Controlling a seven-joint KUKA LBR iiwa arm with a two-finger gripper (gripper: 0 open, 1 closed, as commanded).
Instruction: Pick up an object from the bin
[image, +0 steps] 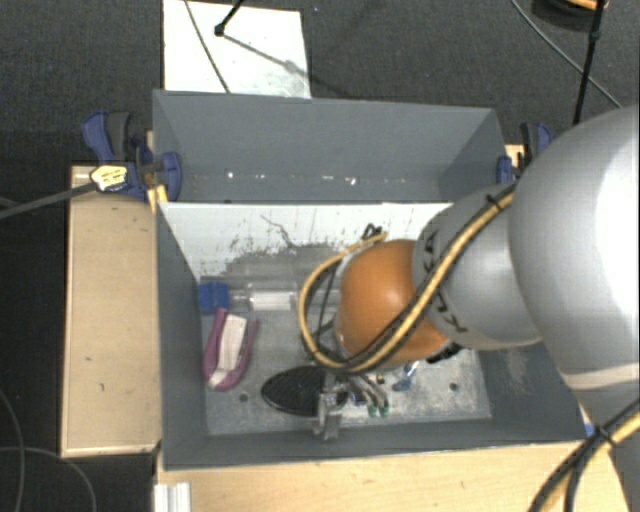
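My gripper (331, 412) is low in the bin near the front wall, just under the arm's orange cover. A flat black oval thing (290, 390) lies right beside it on the left, touching or nearly touching it. Small blue and green bits (392, 388) show just right of the gripper, mostly hidden under the arm. Farther left lies a purple and pink thing (228, 349), lengthwise along the bin floor.
A clear tube with a blue cap (238, 297) lies at the back left of the floor. The arm and its orange cover hide the right half of the bin floor. The front wall stands close in front of the gripper.
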